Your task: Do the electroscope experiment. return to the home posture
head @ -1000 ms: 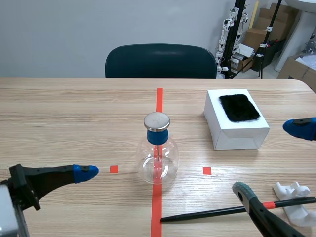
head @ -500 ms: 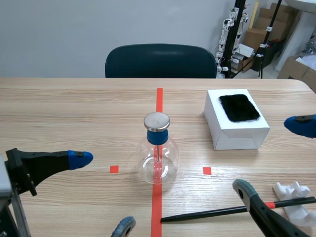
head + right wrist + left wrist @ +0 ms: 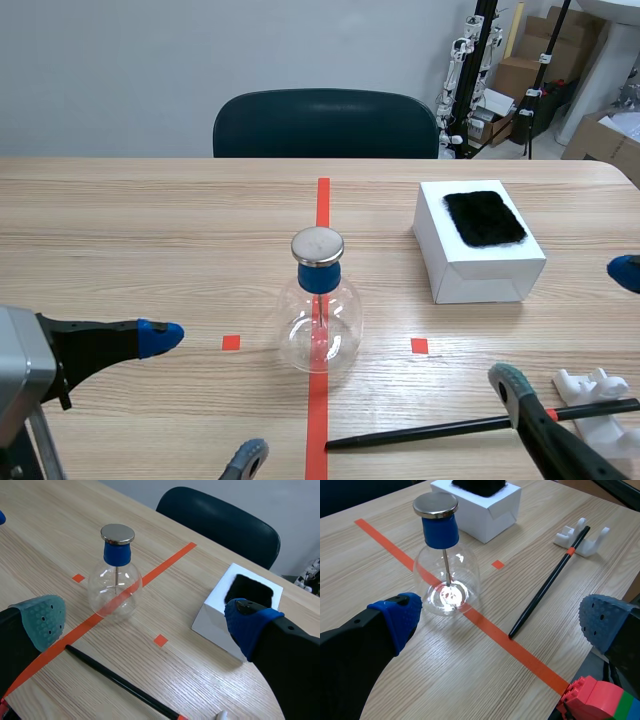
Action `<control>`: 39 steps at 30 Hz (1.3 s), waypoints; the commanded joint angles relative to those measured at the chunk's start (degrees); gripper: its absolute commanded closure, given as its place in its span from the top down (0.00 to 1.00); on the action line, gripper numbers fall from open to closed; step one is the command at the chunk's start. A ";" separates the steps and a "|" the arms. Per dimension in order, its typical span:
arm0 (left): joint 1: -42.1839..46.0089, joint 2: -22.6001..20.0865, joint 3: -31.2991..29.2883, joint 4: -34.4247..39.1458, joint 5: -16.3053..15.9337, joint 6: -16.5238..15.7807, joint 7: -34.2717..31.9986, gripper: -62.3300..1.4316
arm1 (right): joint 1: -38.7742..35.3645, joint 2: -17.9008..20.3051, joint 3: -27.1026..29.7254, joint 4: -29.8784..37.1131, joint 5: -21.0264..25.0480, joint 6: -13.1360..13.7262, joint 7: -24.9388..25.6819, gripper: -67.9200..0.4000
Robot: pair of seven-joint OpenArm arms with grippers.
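We are in a robotics lab or test room, not a home. A pale wooden surface (image 3: 150,230) carries orange-red tape marks (image 3: 323,200) and a glass flask (image 3: 320,320) with a metal cap, the kind of gear used for classroom experiments. A black robot arm (image 3: 90,345) comes in at lower left and a second arm (image 3: 565,445) at lower right. Behind a dark chair (image 3: 325,125) stands a bare grey wall (image 3: 150,60). At upper right we see black stands (image 3: 488,30), a white mechanical frame (image 3: 465,60) and stacked cardboard boxes (image 3: 520,75).

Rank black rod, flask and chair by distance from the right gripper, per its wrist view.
1. Black rod: on the table, under the right gripper.
2. Flask: ahead, on the tape line.
3. Chair: beyond the table's far edge.
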 commanded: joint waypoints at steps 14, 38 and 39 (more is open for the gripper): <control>-0.35 0.22 -4.74 -10.10 -5.92 -0.13 -10.99 1.00 | -0.17 0.46 0.72 0.22 0.48 -0.07 0.87 1.00; 1.79 -8.20 -11.19 -9.16 -9.42 -5.14 -11.32 1.00 | -0.17 0.46 0.72 0.22 0.50 -0.07 0.87 1.00; 2.12 -8.37 -11.19 -8.87 -9.38 -5.11 -11.32 1.00 | -0.17 0.46 0.72 0.22 0.50 -0.07 0.87 1.00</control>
